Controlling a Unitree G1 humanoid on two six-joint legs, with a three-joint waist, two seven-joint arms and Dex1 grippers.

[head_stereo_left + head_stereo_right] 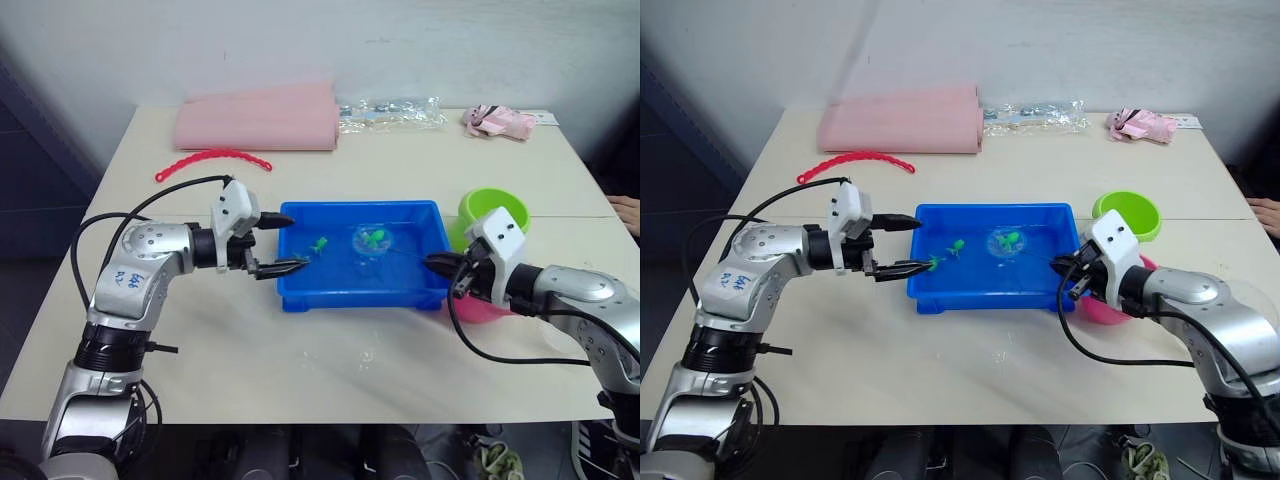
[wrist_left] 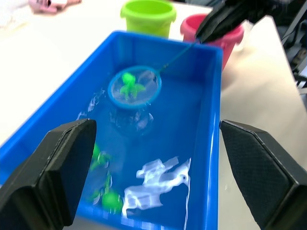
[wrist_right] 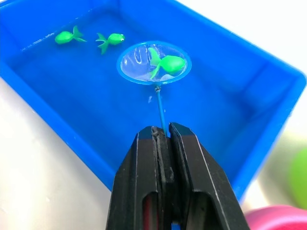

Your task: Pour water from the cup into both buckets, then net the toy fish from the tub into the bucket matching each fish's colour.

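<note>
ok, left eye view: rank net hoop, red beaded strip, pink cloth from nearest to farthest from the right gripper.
1. Net hoop, over the tub, just to the robot's left of the right gripper.
2. Red beaded strip, far left.
3. Pink cloth, at the table's back edge.

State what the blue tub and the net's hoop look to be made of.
Tub: likely moulded plastic, glossy; uniform bright blue, rim catches highlights. Net: thin light-blue hoop, probably plastic, with fine see-through mesh, through which the tub's floor shows; a green fish lies in it. The exact mesh fibre cannot be told.
</note>
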